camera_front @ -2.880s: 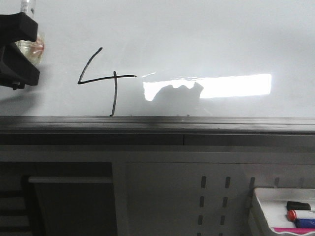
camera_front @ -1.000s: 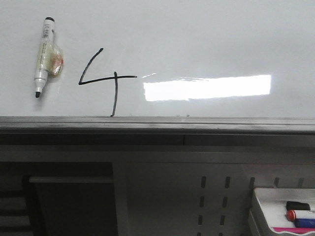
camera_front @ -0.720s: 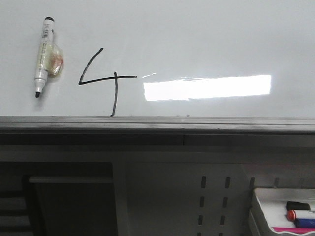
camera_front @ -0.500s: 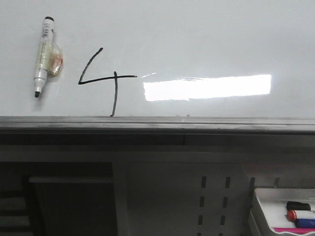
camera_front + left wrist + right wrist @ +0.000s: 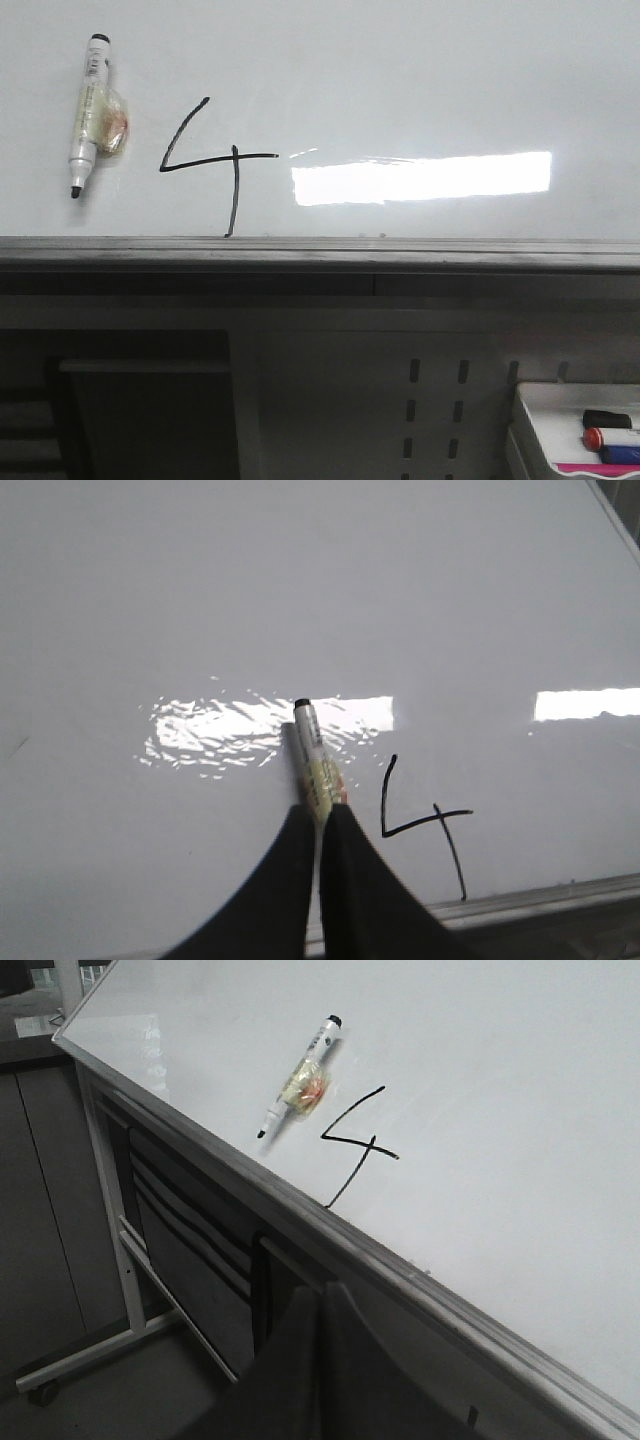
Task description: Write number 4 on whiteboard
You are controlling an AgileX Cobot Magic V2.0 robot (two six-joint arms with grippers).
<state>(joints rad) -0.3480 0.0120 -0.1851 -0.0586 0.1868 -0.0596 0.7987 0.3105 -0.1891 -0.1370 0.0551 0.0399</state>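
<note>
The number 4 [image 5: 205, 160] stands in thin black strokes on the whiteboard [image 5: 400, 80], its stem reaching down to the grey edge rail [image 5: 320, 250]. A white marker [image 5: 85, 115] with a yellowish wad on its barrel lies loose on the board left of the 4, black tip toward the rail. Neither gripper shows in the front view. In the left wrist view my left gripper [image 5: 318, 810] is shut and holds nothing; the marker [image 5: 310, 750] lies beyond its tips, the 4 [image 5: 425, 820] beside it. My right gripper [image 5: 322, 1290] is shut and empty, low in front of the rail [image 5: 400, 1260].
A small white tray [image 5: 535, 420] with red, blue and black markers [image 5: 610, 438] sits at the lower right, below the board. A perforated panel [image 5: 435, 400] and dark shelving [image 5: 140, 400] lie under the rail. The board's stand leg [image 5: 110, 1210] has a castor.
About three seconds ago my left gripper was at the board's upper left, over the marker. It has since left the front view and the marker lies free. Over the last second nothing in the front view moved.
</note>
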